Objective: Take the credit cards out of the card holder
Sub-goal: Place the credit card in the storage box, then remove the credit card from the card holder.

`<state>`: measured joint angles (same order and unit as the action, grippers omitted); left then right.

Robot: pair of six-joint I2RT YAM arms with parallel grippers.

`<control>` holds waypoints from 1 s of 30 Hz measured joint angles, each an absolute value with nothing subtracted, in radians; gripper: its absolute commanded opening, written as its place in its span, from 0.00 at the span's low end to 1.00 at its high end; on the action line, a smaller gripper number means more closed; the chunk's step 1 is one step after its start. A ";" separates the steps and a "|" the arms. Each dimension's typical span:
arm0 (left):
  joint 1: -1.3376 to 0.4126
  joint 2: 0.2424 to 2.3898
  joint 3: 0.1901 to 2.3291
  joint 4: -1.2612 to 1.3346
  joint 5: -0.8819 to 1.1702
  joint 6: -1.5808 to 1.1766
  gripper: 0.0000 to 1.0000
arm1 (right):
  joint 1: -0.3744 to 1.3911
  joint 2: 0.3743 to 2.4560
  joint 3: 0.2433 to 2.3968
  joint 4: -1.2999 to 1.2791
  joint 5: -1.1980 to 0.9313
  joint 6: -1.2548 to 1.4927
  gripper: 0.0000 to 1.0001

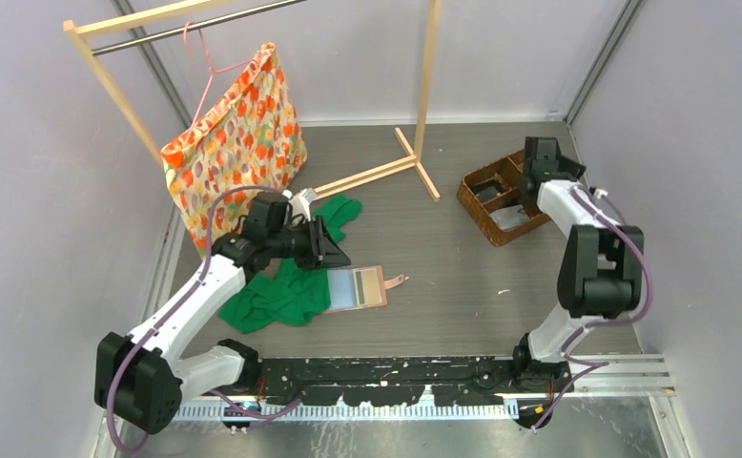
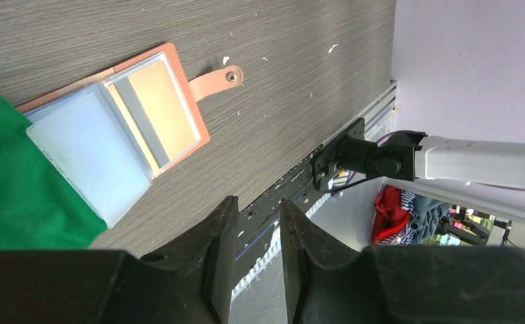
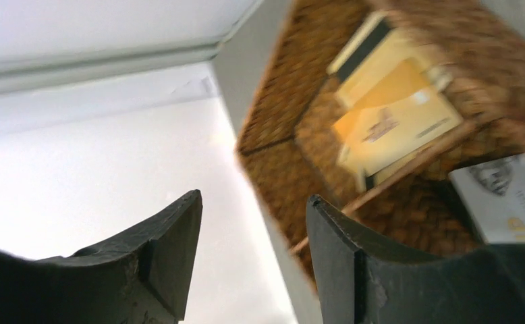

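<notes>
Two arms, neither holding anything. On the worktop (image 1: 463, 286), the card holder (image 1: 358, 287) lies open at centre-left of the top view, its left edge against the green cloth (image 1: 281, 298). The wicker basket (image 1: 482, 215) at upper right holds cards (image 3: 388, 108). The right gripper (image 3: 253, 202) sits above it, fingers released. The left gripper (image 2: 256, 209) has its fingers narrowly parted, grasping nothing. You should expect a light, floppy holder with slick sleeves: pin the cover and pinch a card's edge. Snap tab (image 2: 214, 81) unfastened. No print legible.

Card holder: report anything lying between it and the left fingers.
Nothing visible does. The card holder lies open on the table, bare wood between it and the left fingers; the green cloth only meets one end.
</notes>
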<state>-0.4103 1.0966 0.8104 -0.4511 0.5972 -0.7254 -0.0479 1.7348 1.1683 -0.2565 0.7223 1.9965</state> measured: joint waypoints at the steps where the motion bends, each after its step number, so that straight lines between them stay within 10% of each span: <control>1: -0.410 1.099 0.812 -0.448 0.599 -0.728 0.31 | -0.048 1.689 1.157 -0.243 0.712 1.943 0.63; 14: -0.470 1.177 0.746 -0.332 0.536 -0.828 0.31 | 0.210 1.239 0.990 -0.074 0.014 1.081 0.59; 30: -0.470 1.387 0.651 -0.280 0.430 -0.856 0.28 | 0.677 1.506 0.688 0.096 -0.357 0.993 0.58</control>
<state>-0.4702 1.3869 0.6510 -0.2798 0.4297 -0.8558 0.6769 1.5063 0.6880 0.0959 -0.3573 0.9928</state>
